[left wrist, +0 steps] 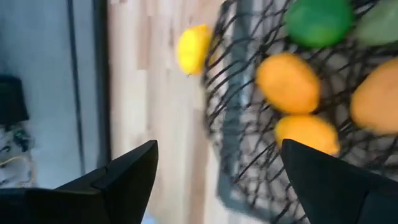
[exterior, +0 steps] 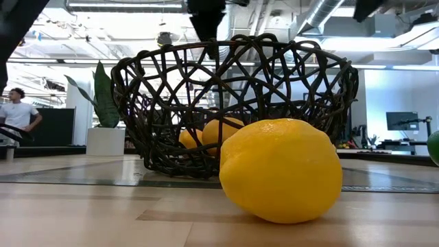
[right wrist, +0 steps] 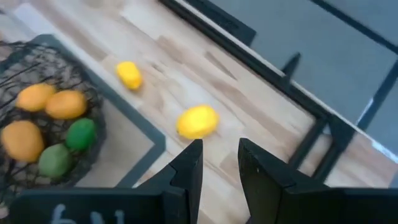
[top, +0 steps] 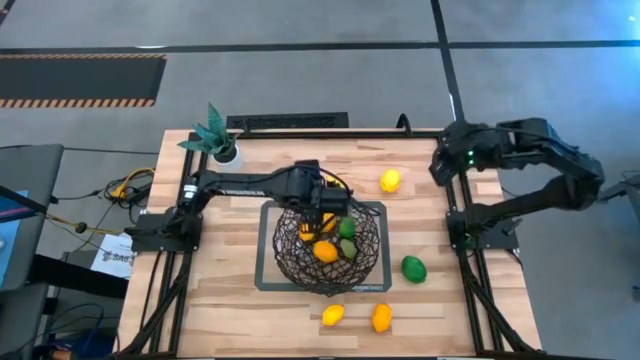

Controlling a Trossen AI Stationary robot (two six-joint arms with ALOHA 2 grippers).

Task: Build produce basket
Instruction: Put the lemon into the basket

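The dark open-weave basket [top: 327, 245] stands on a grey-framed mat [top: 262, 285] and holds several orange and green fruits [left wrist: 289, 81]. My left gripper [top: 330, 210] hangs over the basket's far rim, open wide and empty; it also shows in the left wrist view [left wrist: 217, 180] and in the low view [exterior: 206, 20]. On the table lie a yellow lemon [top: 390, 181], a green lime [top: 413, 268], a yellow fruit [top: 333, 314] and an orange one [top: 381, 317]. My right gripper [top: 438, 165] is moving at the far right, its fingers a narrow gap apart [right wrist: 219, 162] and empty.
A teal-leaved plant in a white pot [top: 222, 145] stands at the table's far left corner. A black rail [top: 290, 121] runs along the far edge. The right wrist view shows a second yellow fruit [right wrist: 129, 74] beyond the mat's far side. A person [exterior: 17, 113] is in the room behind.
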